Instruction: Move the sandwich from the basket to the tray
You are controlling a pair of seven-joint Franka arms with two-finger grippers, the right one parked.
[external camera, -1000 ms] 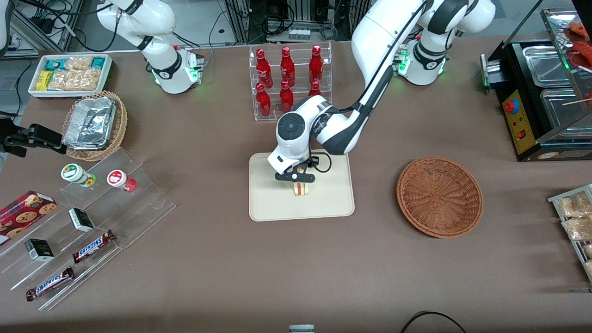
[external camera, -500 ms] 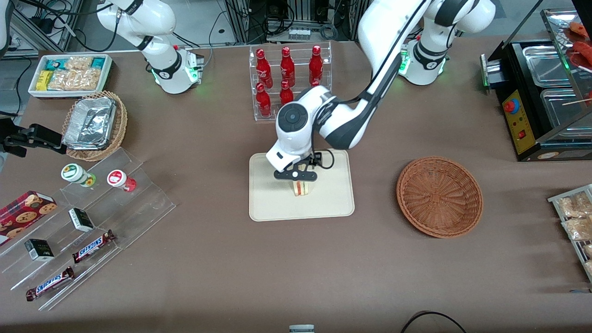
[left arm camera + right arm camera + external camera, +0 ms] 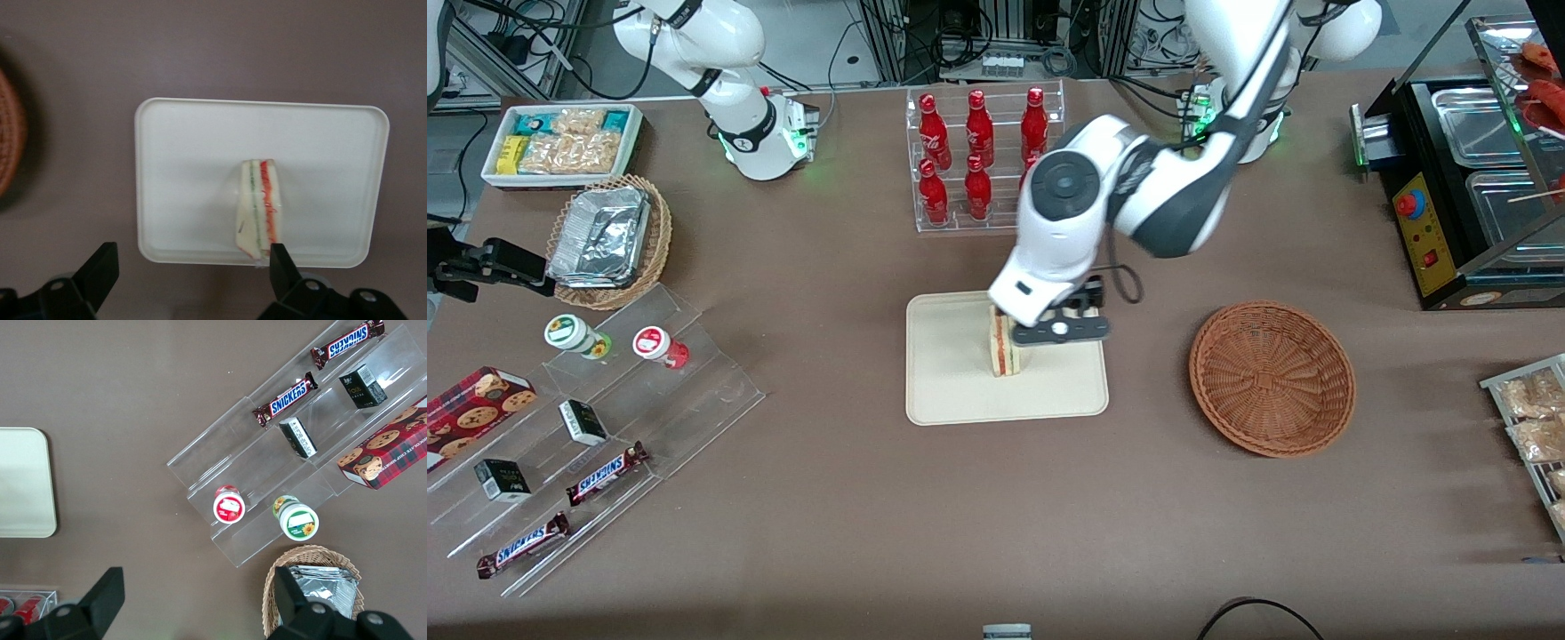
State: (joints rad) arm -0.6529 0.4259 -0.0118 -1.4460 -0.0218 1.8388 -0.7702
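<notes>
The sandwich (image 3: 1005, 343) stands on its edge near the middle of the tray (image 3: 947, 391), free of the gripper (image 3: 190, 267), whose fingers (image 3: 101, 267) are spread wide above it. The lift away should go straight up, so nothing tips it; the basket (image 3: 1272, 378) sits empty.

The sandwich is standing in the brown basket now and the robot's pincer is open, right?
Not quite. The sandwich stands on the cream tray, not in the basket, which holds nothing, as the front view shows. The rest is right: in the left wrist view the pincer is open, above the tray.
</notes>
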